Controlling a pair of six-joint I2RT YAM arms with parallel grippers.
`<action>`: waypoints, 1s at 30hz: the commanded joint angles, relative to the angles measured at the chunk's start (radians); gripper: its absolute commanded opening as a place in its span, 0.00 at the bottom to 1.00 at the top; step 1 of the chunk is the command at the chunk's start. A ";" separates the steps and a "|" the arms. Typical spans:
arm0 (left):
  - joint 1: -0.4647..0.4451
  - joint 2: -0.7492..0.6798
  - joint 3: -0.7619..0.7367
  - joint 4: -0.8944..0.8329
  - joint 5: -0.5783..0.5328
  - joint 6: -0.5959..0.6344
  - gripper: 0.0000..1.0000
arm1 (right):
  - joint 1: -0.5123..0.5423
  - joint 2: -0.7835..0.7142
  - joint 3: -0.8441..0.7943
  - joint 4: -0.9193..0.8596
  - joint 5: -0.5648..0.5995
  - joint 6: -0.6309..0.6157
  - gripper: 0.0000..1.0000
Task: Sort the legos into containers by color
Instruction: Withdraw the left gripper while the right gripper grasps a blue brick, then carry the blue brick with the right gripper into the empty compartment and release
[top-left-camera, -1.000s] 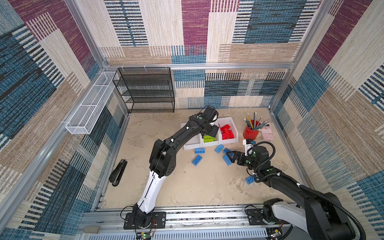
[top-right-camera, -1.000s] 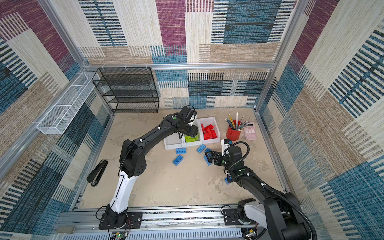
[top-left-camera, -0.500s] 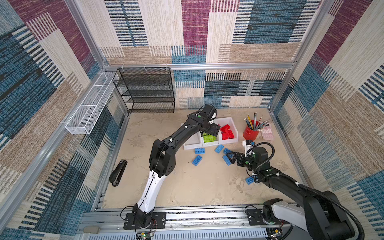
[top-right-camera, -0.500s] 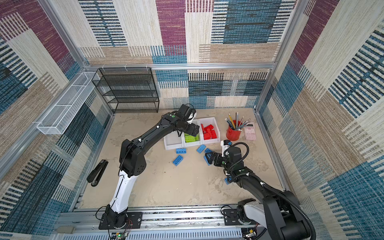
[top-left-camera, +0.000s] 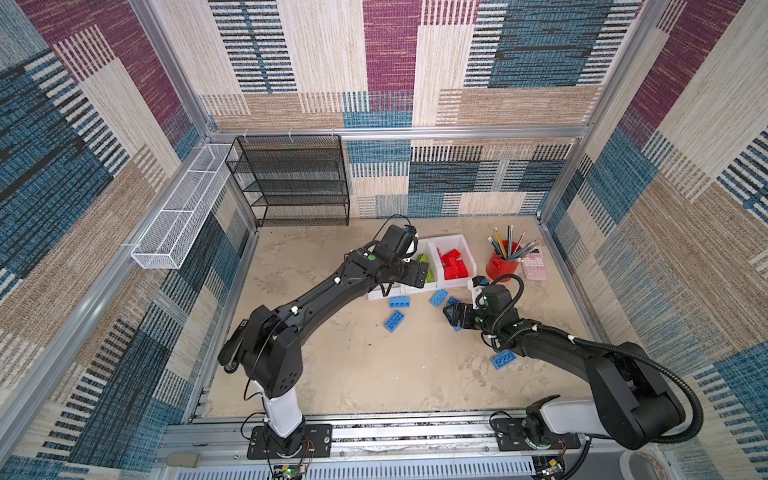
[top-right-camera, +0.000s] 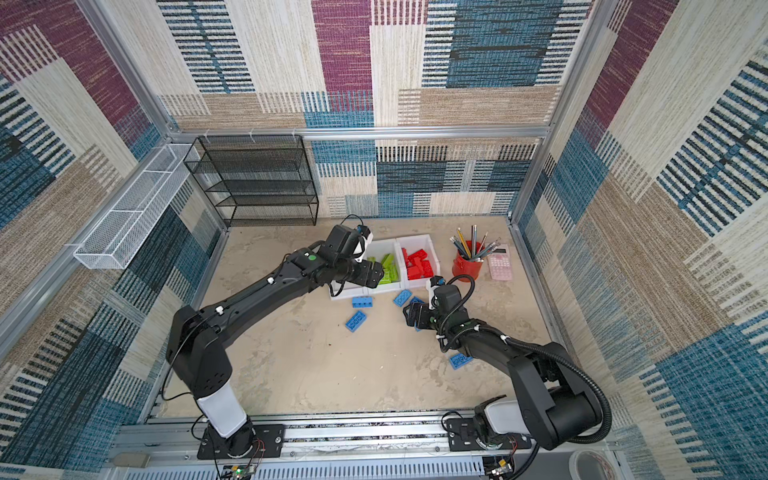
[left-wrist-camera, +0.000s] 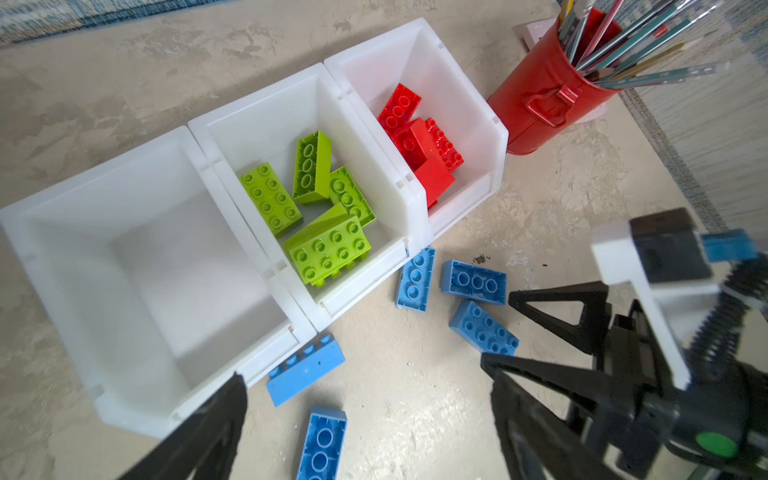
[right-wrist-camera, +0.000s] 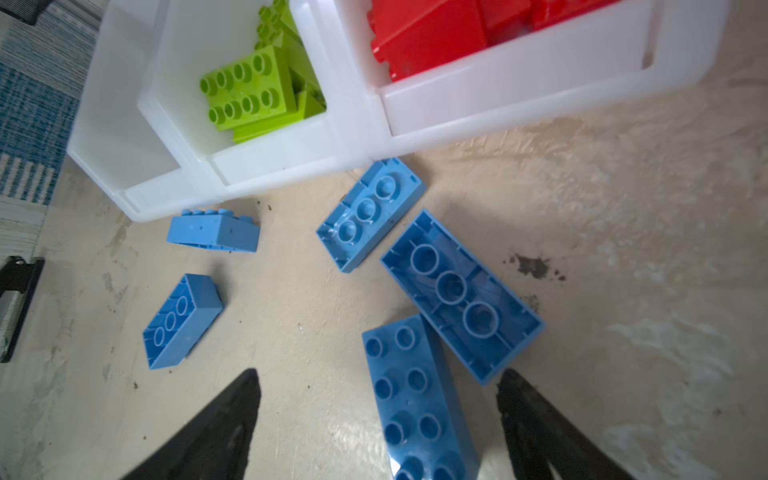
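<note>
My left gripper (left-wrist-camera: 365, 382) hangs above the front edge of the row of white bins (left-wrist-camera: 62, 232), its jaws spread wide and holding nothing. The green bricks (left-wrist-camera: 328, 249) lie heaped in the middle bin. The red bricks (left-wrist-camera: 415, 137) are in the end bin, the one next to the red pencil cup (left-wrist-camera: 536, 112). The blue bricks (left-wrist-camera: 473, 280) are scattered on the floor (left-wrist-camera: 552, 199) just in front of the bins' low lips, and a stray one (top-left-camera: 503, 358) lies well apart from the bins.

My right gripper (right-wrist-camera: 378, 374) sits low over the floor in front of the bins, jaws apart. A studs-up blue brick (right-wrist-camera: 415, 399) lies between my fingers (right-wrist-camera: 232, 407) with a gap on each side, so I am not gripping it. An upturned blue brick (right-wrist-camera: 461, 291) rests against it on the side towards the bins.
</note>
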 joint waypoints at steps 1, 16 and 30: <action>-0.016 -0.073 -0.087 0.073 -0.051 -0.041 0.92 | 0.027 0.036 0.030 -0.044 0.072 -0.022 0.86; -0.062 -0.355 -0.439 0.132 -0.091 -0.090 0.90 | 0.119 0.126 0.090 -0.158 0.223 -0.023 0.64; -0.062 -0.448 -0.627 0.168 -0.081 -0.138 0.90 | 0.211 0.122 0.152 -0.269 0.356 -0.022 0.36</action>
